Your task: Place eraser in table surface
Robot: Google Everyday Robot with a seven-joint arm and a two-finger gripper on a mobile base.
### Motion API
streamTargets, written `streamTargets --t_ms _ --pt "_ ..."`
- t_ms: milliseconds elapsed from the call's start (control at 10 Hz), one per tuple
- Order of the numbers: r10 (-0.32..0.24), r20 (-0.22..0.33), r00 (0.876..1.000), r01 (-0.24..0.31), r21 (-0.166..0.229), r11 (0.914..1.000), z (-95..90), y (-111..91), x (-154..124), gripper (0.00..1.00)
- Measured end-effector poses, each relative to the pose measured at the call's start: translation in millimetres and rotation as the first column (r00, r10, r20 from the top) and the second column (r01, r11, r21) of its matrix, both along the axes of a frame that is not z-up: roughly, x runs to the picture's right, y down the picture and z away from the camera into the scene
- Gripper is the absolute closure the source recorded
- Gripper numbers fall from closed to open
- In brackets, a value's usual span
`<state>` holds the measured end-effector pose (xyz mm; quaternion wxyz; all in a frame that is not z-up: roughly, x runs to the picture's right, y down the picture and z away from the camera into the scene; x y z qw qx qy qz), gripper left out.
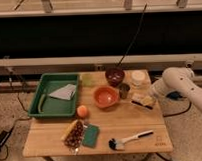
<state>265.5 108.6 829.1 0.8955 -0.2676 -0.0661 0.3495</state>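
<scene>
Reaching in from the right edge, the hand [149,97] sits low over the table [121,129], right at the eraser [142,100]; whether it grips the block I cannot tell, since the white arm and wrist cover that spot. From this view the eraser seems to lie on the planks at the right side, its cream top up and dark base below, though it may be just lifted. Just left of it stands a small dark cup [124,90], and beyond that an orange bowl [105,96]. Farther back are a dark red bowl [115,75] and a pale round container [138,77]. Near the front edge lies a white-handled brush [129,140]. To the left sit an orange fruit [82,111], a teal sponge [90,136], a snack bag [74,134] and a green tray [54,94]
</scene>
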Motion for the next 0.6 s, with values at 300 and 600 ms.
streamTargets --t_ms 300,600 --pt "0.032 -0.016 0.999 -0.032 -0.003 0.9995 16.9 5 4 0.57" --pt "0.043 -0.033 0.999 -0.043 -0.001 0.9991 26.7 8 12 0.27"
